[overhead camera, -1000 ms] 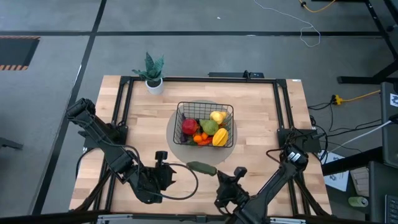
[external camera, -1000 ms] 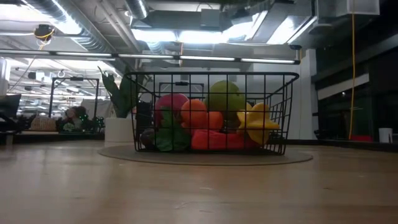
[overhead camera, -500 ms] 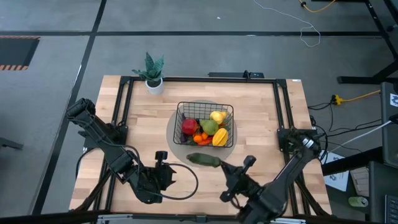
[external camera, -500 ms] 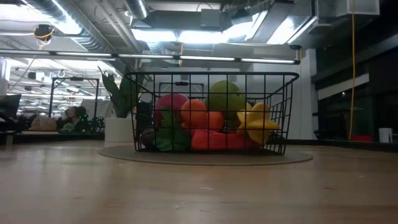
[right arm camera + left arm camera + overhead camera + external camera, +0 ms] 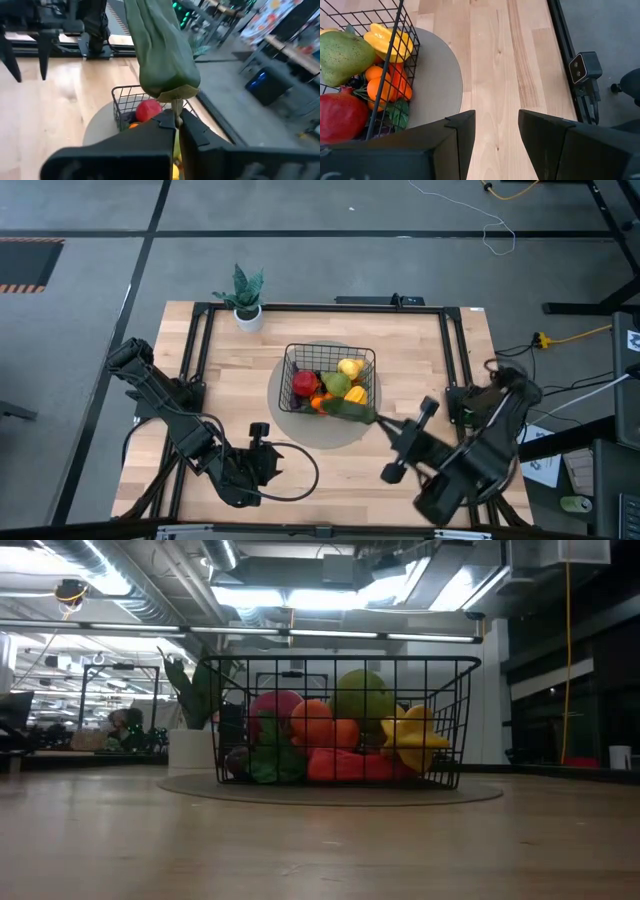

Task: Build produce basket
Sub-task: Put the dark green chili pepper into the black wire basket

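The black wire basket stands on a grey round disc at the table's middle. It holds a red apple, a green pear, yellow fruits and orange pieces. My right gripper is shut on a dark green vegetable above the basket's near right corner. The right wrist view shows that vegetable sticking out ahead of the fingers. My left gripper waits open near the table's near left, beside the disc. My right gripper pinches the vegetable's tan stem end between its two fingers. The fingers come slanting from the table's near right. The vegetable is lifted clear of the table and points away from the fingers, over the basket's rim.
A potted green plant in a white pot stands at the far left corner. Black rails run along the table's sides. Bare wood lies near of the disc and to its right.
My right gripper has risen from the near edge and moved toward the far edge and the basket, staying shut. The dark green vegetable has travelled with it, from above the bare wood near of the disc to above the basket's near right corner.
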